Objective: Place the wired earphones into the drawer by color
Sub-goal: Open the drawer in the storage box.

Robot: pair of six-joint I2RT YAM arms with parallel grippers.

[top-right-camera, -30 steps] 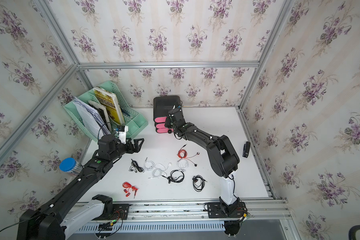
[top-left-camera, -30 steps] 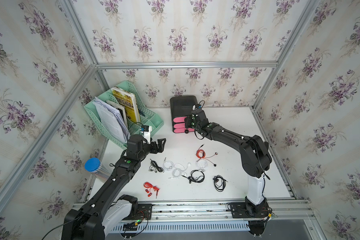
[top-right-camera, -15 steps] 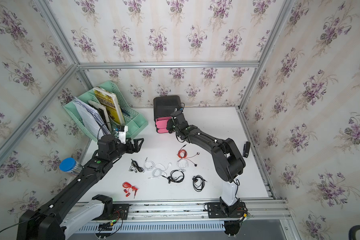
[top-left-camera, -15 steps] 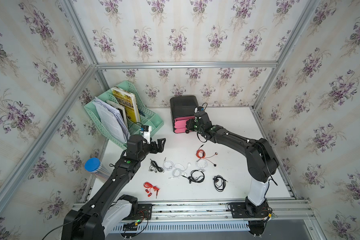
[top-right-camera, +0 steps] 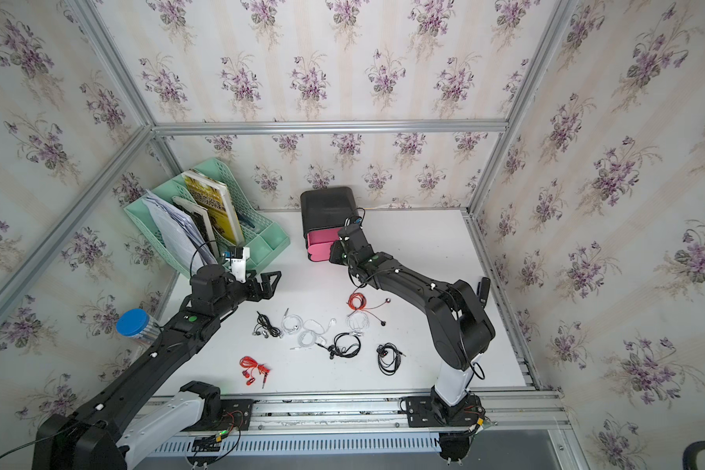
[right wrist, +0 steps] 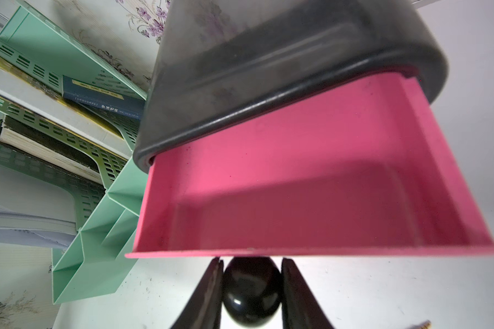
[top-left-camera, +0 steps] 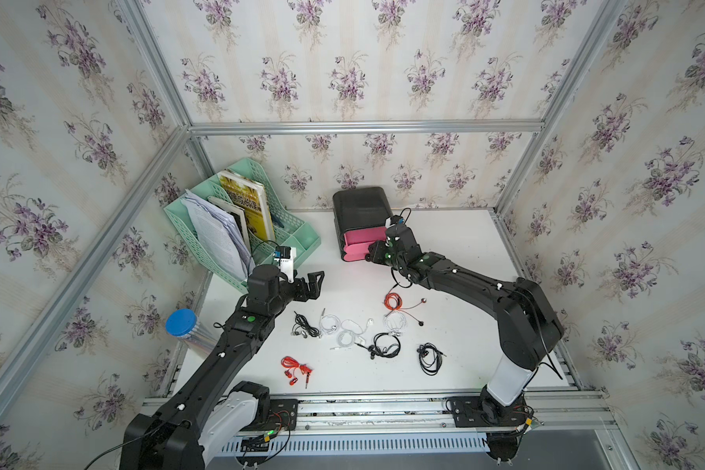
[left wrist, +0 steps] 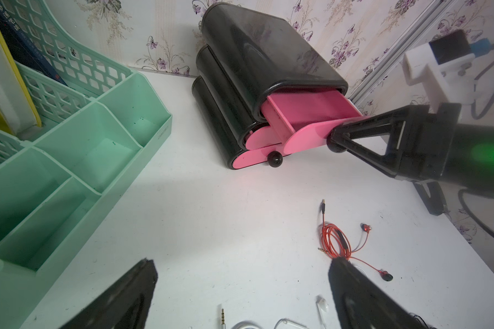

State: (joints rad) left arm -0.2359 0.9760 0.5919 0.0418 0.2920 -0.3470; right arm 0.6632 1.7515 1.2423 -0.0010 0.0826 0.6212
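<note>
A black drawer unit (top-left-camera: 359,205) with pink drawers stands at the back. Its top drawer (right wrist: 297,185) is pulled out and empty. My right gripper (right wrist: 250,260) is shut on that drawer's black knob (right wrist: 251,290), as the left wrist view also shows (left wrist: 335,141). Several wired earphones lie loose on the white table: red bundles (top-left-camera: 393,302) (top-left-camera: 296,366), white ones (top-left-camera: 344,331) and black ones (top-left-camera: 385,348) (top-left-camera: 430,358). My left gripper (top-left-camera: 316,285) hangs open and empty just behind the black bundle (top-left-camera: 304,327), with a white jack plug (left wrist: 222,314) below it.
A mint-green file rack (top-left-camera: 298,240) holding books and papers stands at the back left, close to my left wrist. A blue-capped container (top-left-camera: 180,322) sits by the table's left edge. A small black object (top-right-camera: 484,287) lies by the right edge. The lower drawer's knob (left wrist: 274,159) juts forward.
My right gripper has drawn back from the unit with the knob in its grip, sliding the top pink drawer out. The left arm has stayed still.
</note>
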